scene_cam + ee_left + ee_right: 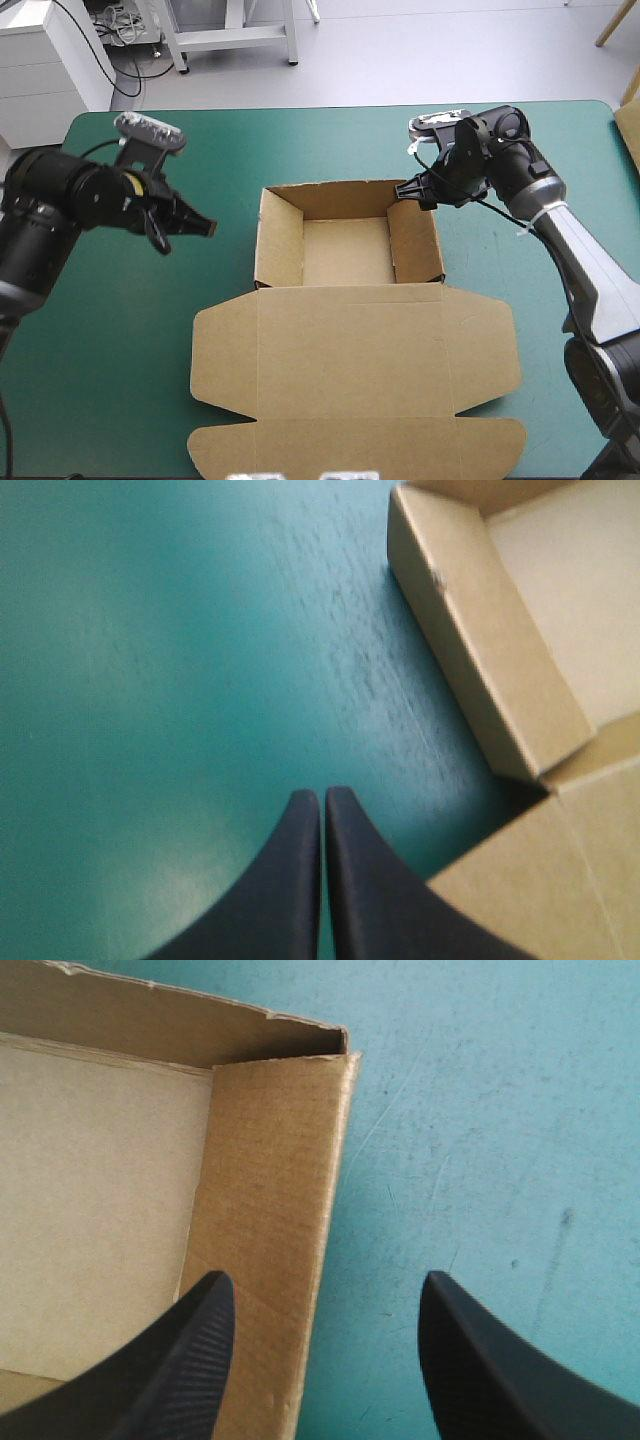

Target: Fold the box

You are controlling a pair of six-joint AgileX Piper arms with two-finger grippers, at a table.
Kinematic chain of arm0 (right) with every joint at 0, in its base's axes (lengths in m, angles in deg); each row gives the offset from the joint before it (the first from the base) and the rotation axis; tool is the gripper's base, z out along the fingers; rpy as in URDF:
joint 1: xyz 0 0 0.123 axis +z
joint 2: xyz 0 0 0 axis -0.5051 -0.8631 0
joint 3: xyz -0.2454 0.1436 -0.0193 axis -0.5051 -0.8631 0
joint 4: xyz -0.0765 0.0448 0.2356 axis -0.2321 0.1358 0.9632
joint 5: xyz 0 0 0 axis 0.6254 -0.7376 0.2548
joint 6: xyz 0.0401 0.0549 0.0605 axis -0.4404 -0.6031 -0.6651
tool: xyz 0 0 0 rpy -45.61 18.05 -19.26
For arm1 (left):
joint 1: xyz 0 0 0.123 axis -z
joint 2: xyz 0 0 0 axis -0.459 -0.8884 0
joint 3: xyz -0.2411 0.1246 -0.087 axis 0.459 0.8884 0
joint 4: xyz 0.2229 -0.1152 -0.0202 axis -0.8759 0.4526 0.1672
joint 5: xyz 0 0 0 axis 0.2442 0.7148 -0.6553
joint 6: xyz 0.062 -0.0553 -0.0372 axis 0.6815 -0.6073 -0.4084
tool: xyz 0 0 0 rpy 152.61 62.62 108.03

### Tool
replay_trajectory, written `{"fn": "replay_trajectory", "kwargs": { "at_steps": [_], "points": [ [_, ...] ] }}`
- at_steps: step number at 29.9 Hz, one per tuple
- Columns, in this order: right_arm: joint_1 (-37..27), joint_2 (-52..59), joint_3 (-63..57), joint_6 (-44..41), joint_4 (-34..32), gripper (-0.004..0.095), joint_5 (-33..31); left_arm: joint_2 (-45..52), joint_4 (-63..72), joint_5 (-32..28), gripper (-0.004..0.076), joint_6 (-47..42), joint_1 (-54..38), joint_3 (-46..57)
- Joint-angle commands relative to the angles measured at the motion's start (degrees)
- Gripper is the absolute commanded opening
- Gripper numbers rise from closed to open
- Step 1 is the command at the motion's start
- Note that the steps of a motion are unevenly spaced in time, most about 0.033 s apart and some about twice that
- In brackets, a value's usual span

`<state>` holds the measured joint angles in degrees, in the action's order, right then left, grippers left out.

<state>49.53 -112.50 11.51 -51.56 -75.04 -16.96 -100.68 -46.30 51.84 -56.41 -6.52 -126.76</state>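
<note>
Teal-green cover (120, 340) lies bare over most of the table, and the brown box (350, 330) sits at its middle. The box is an open tray (345, 250) with all four walls standing, set toward the far side. Its lid (355, 385) lies flat on the cover and reaches toward the near edge, with rounded flaps spread out at both sides.

The left gripper (203, 228) hangs over bare cover to the left of the tray, clearly apart from it, with its tip turned toward the tray's left wall. In its own wrist view the left gripper (322, 800) has its black fingers pressed together in one point and nothing between them. The tray's left wall (490, 650) lies ahead and off to one side, and a corner of the flat lid (540, 900) lies just beside the fingers.

The right gripper (413, 190) is at the tray's far right corner. Its wrist view shows the right gripper (325, 1285) with its fingers part open. One finger stands over the inner side of the tray's right wall (270, 1190), the other over the cover outside. The wall's top edge runs through the gap between them. Whether either finger touches the board I cannot tell.
</note>
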Motion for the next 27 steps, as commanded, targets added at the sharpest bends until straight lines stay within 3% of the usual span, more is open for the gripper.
{"fn": "replay_trajectory", "kwargs": {
  "at_steps": [1, 8, 17, 21, 25, 27],
  "points": [
    [-0.2, 0.42, 1.84, -0.05, -0.07, 0.0511, 1.65, 9.1, 0.09, -3.36, -0.0008, -0.04, -0.1, 8.17],
    [-0.2, -4.54, 1.84, -0.05, 1.43, 0.0508, 1.65, 24.18, 7.35, -8.58, -0.0008, 0.06, -0.1, 24.85],
    [-0.2, -8.06, 1.84, -0.14, 4.84, 0.0489, 1.65, 38.73, 9.81, -10.44, -0.0008, 3.1, -0.1, 43.96],
    [-0.2, -8.62, 1.84, -0.14, 6.64, 0.0332, 1.65, 43.96, 9.95, -11.15, -0.0008, 4.62, -0.1, 49.79],
    [-0.2, -8.62, 1.84, 0.13, 6.76, 0.0013, 1.65, 47.3, 9.53, -11.67, -0.0008, 4.62, -0.1, 52.75],
    [-0.2, -8.62, 1.84, 0.13, 6.76, -0.001, 1.65, 48.48, 9.53, -12.08, -0.0008, 4.75, -0.1, 53.43]
  ]
}}
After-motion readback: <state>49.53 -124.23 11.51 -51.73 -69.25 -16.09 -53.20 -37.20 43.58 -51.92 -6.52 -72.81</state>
